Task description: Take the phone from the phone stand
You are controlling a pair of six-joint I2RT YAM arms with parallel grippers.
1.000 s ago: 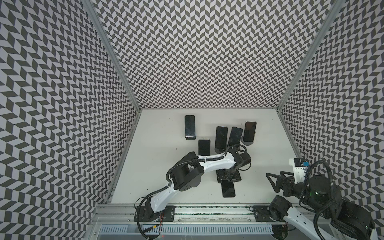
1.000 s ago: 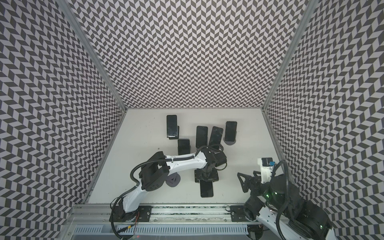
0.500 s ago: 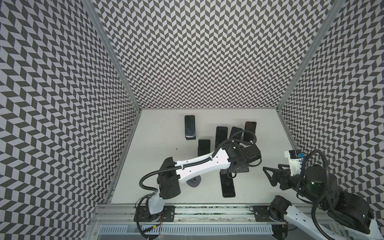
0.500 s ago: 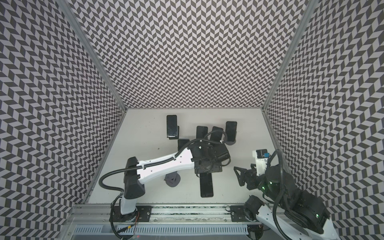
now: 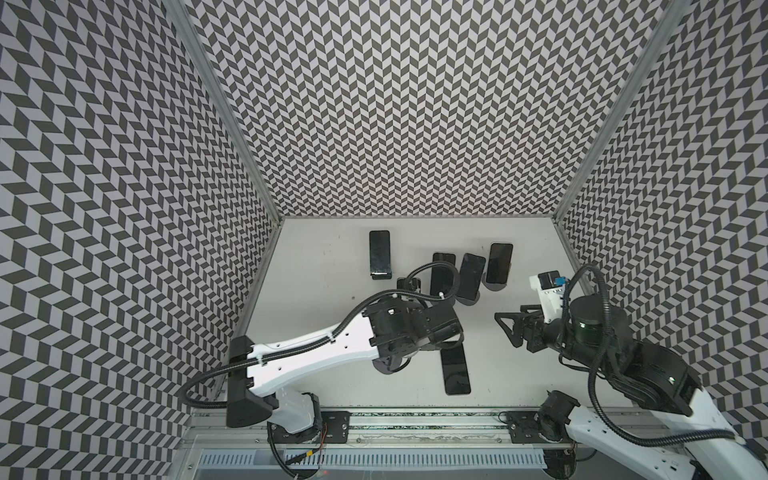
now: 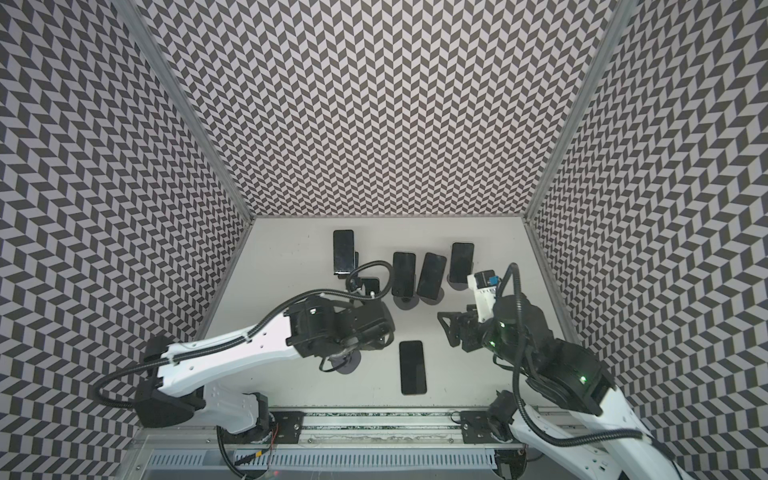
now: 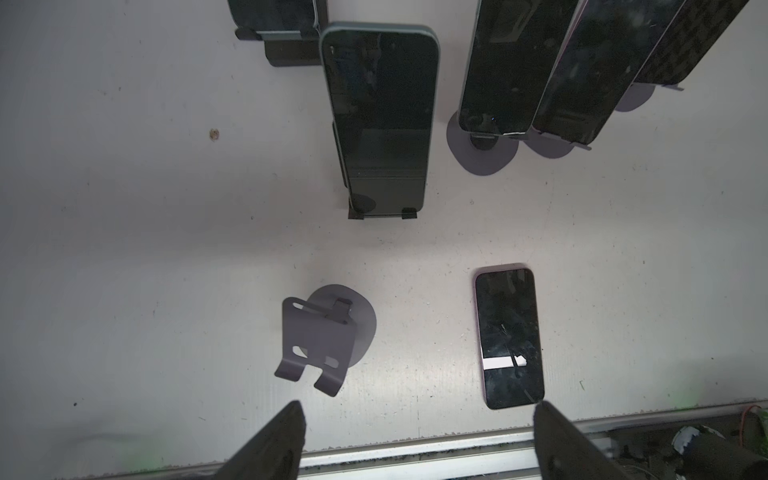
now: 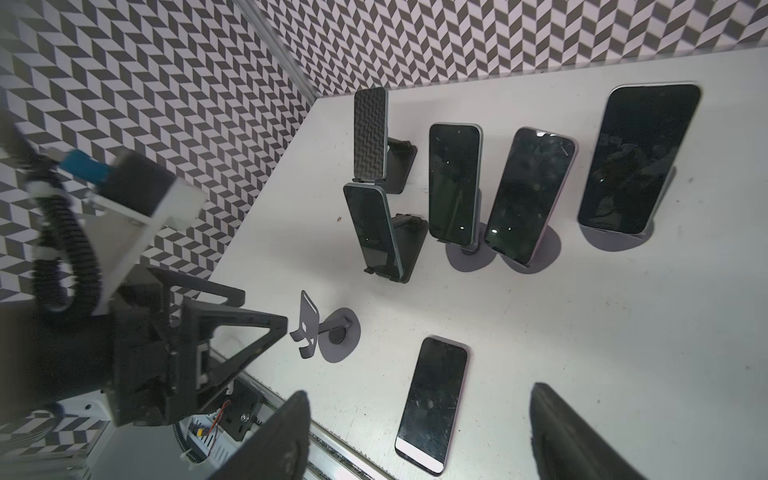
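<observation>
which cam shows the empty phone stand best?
Left wrist: the empty stand sits whole and unobstructed. Right wrist shows it side-on, smaller. In both top views the left arm hides all but its base.

In a top view the left arm (image 5: 324,353) hides most of the stand (image 5: 390,368) — we see only a rim of its base — and one end of the flat phone (image 5: 456,376). Behind that arm the small phone (image 5: 404,284) barely shows. In the left wrist view the left fingers (image 7: 282,444) and the rear phones (image 7: 511,62) run off the picture's edges, and a speck (image 7: 214,134) is too small to name. In the right wrist view the left arm (image 8: 62,345) is blurred — and the right fingers (image 8: 291,444) are cut by the edge.
</observation>
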